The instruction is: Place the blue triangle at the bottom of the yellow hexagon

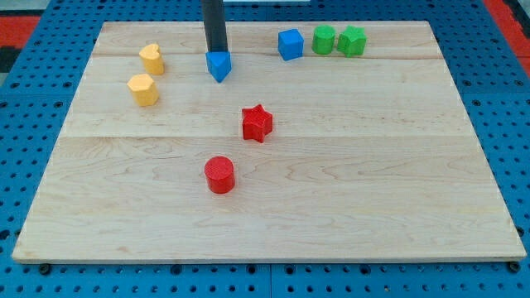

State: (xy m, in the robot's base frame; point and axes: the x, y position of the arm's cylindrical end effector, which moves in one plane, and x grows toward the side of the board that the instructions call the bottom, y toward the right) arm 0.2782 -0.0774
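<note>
The blue triangle (219,66) lies near the view's top, a little left of centre. My tip (216,53) stands right behind it, touching its top edge. The yellow hexagon (143,89) lies to the left of the triangle and slightly lower in the view. A yellow heart (151,59) sits just above the hexagon.
A blue cube (291,44), a green round block (323,40) and a green star-shaped block (351,40) line the top right of the wooden board (348,190). A red star (257,122) and a red cylinder (219,175) sit near the middle.
</note>
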